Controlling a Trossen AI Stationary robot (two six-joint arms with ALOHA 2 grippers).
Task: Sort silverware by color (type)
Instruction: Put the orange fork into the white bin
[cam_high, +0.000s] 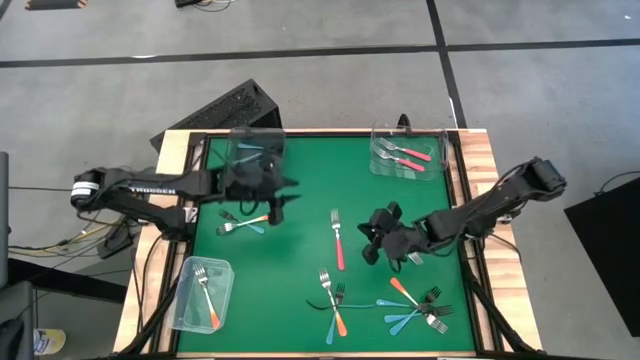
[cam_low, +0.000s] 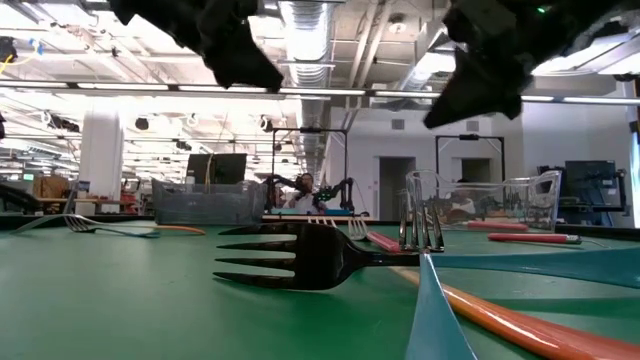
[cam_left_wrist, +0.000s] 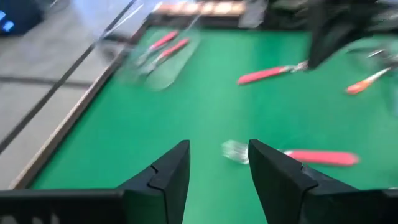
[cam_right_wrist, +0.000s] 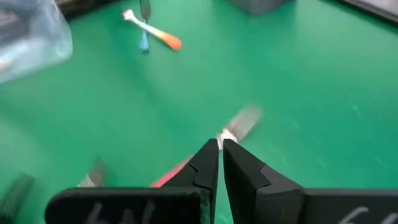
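Three clear containers are seen on the green counter (cam_high: 300, 200): one at the far left corner (cam_high: 256, 150) with two blue forks inside, one at the far right corner (cam_high: 408, 150) with two pink forks (cam_high: 404, 152), and one at the near left (cam_high: 202, 293) with an orange fork (cam_high: 207, 296). The left gripper (cam_high: 283, 196) is held just beside the far-left container, its fingers (cam_left_wrist: 163, 177) parted with nothing between them. A blue fork and an orange fork (cam_high: 245, 224) are crossed on the counter near it. The right gripper (cam_high: 372, 240) is poised right of centre, its fingers (cam_right_wrist: 205, 163) narrowed almost to touching — whether anything is pinched cannot be told. A pink fork (cam_high: 338, 240) lies just beside it. More forks — orange and blue (cam_high: 415, 308) — are clustered along the near edge.
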